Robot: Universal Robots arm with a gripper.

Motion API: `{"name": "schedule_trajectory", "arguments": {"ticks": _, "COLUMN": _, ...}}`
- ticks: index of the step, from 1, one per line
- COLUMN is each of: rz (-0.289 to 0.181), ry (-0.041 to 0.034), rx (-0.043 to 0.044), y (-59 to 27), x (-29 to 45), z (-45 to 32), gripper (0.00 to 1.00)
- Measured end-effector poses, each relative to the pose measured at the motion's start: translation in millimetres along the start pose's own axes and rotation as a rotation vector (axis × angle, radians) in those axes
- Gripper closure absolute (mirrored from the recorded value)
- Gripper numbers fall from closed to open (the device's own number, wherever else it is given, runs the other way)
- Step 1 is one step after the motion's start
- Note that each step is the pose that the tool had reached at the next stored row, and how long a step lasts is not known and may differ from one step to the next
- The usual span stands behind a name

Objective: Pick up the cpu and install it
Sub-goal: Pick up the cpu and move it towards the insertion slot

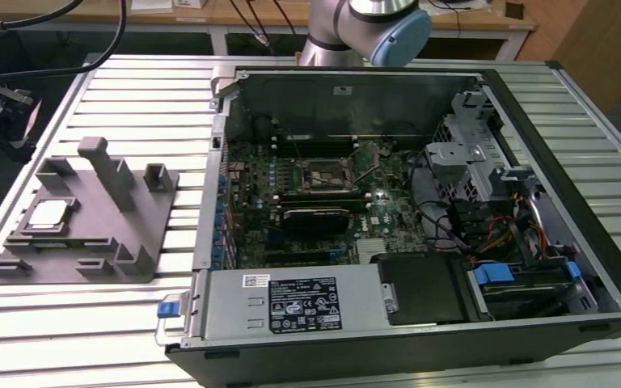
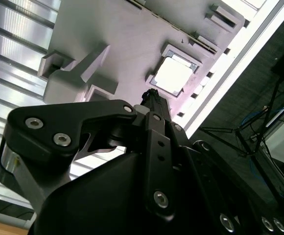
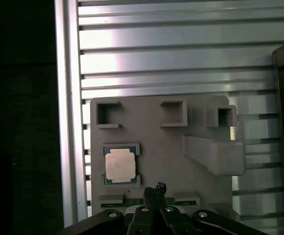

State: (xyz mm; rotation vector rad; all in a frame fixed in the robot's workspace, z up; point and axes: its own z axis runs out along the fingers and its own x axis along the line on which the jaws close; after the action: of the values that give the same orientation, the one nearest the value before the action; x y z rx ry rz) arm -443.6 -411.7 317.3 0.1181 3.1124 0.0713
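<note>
The cpu (image 1: 49,214) is a small square chip with a pale metal top, lying flat in a recess of the grey fixture block (image 1: 127,222) at the exterior view's left. Both wrist views look down on it from well above: cpu (image 3: 120,165), cpu (image 2: 174,76). My gripper (image 3: 155,188) hangs high over the fixture block (image 3: 161,142), its black fingers drawn together to a narrow tip with nothing between them. In the second wrist view that gripper (image 2: 151,94) tip sits beside the chip. The motherboard socket (image 1: 327,174) lies inside the open computer case (image 1: 569,162).
The case lies on its side on a ribbed aluminium table (image 1: 116,323), with a power supply (image 1: 289,303), drive cages and cables inside. A tall post rises from the fixture block. The arm's base joint (image 1: 381,24) stands behind the case.
</note>
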Motion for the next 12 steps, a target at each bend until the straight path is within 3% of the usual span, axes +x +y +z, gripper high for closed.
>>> {"name": "schedule_trajectory", "arguments": {"ticks": 12, "rz": 0.0, "ry": 0.0001, "rx": 0.0001, "y": -0.9, "x": 7.5, "z": 6.5, "gripper": 0.89}}
